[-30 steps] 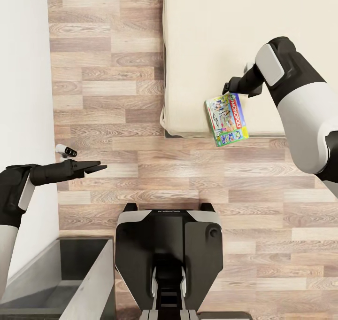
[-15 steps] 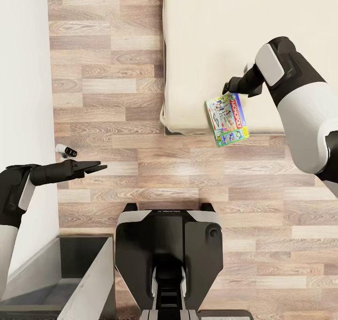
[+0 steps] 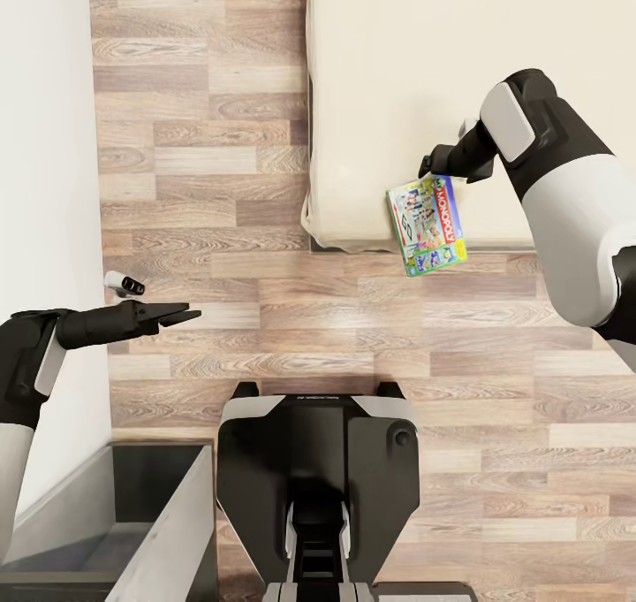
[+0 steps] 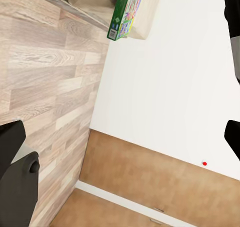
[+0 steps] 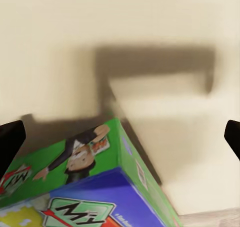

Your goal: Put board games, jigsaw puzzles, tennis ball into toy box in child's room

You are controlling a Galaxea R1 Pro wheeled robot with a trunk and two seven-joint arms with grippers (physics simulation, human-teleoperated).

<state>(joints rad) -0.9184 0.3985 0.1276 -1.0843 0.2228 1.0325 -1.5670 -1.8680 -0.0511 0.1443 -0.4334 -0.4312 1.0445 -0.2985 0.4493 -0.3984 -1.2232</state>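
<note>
A green and blue Monopoly board game (image 3: 427, 224) lies at the near edge of the beige bed (image 3: 397, 72), tilted, its near end overhanging the wooden floor. My right gripper (image 3: 433, 162) hovers at the box's far end. In the right wrist view its fingertips (image 5: 10, 139) sit far apart at opposite sides, open, with the box's corner (image 5: 100, 157) low between them and a shadow on the mattress beyond. My left gripper (image 3: 181, 315) hangs over the floor by the wall, open and holding nothing. The left wrist view catches the board game (image 4: 122, 12) edge-on.
A white wall (image 3: 44, 142) runs along the left. A grey cabinet-like unit (image 3: 132, 514) stands at the lower left beside my dark base (image 3: 318, 478). Wooden floor (image 3: 203, 142) stretches between the wall and the bed.
The board game now overhangs the bed's edge very slightly more. Both arms hold the same pose.
</note>
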